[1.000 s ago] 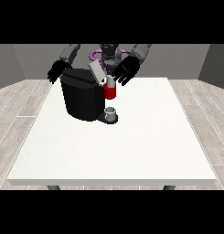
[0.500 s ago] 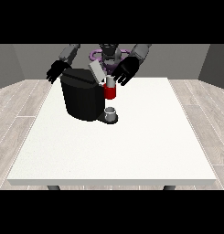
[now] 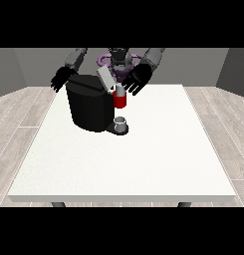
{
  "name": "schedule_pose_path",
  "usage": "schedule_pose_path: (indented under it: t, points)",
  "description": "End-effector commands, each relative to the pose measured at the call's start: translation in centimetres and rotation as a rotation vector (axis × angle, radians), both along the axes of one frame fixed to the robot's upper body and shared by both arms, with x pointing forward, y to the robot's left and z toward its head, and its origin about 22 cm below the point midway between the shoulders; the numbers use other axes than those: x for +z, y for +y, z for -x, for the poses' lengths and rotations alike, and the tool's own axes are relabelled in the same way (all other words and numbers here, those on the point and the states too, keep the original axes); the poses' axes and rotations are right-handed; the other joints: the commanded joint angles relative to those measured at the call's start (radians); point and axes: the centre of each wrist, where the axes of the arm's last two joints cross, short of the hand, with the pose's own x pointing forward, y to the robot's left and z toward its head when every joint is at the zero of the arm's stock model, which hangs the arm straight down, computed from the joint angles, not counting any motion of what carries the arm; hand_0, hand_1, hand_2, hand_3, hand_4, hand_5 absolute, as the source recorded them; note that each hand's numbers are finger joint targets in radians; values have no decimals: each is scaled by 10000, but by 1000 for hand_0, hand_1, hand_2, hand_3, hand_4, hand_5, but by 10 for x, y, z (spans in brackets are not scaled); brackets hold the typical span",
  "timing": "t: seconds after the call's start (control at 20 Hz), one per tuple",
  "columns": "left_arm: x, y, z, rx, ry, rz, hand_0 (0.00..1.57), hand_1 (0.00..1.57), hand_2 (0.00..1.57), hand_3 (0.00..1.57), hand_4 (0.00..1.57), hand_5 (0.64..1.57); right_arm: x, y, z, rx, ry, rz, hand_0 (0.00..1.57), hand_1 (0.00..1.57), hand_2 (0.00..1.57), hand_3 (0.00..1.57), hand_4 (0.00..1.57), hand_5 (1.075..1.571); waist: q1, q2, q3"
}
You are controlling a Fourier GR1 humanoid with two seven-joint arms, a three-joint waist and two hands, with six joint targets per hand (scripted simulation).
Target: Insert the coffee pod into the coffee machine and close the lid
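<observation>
The black coffee machine [image 3: 91, 107] stands on the far left part of the white table [image 3: 143, 159]. Its grey lid [image 3: 105, 78] is tilted up and open. A red thing at the machine [image 3: 120, 101] sits at the machine's front, with a small grey thing [image 3: 120, 90] on top of it. Another grey thing [image 3: 121, 122] rests on the machine's base below. The hand at the view's right [image 3: 137, 79] hovers just right of the lid with fingers spread. Behind the machine's far left corner is the hand at the view's left [image 3: 61, 78], fingers straight and apart.
The robot's torso [image 3: 119, 62] stands behind the table's far edge. The table's front edge [image 3: 123, 198] runs across the near side, and wooden floor [image 3: 19, 114] lies around it.
</observation>
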Motion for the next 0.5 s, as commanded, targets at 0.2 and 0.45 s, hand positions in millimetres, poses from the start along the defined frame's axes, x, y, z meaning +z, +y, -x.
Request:
schedule_pose_path:
  t: [0.2,0.45]
  points:
    - [-10,1,-1,8,274,80,1220,1220,1252,1152,467,1571,15,-9,-7,35,185,147,0,0,0,0,364,1571,-76,166,-5]
    - [-27,-6,0,-170,733,-344,1129,1129,1167,1028,443,1571,6,1,-1,-216,537,101,0,0,0,0,401,1571,237,-492,-4]
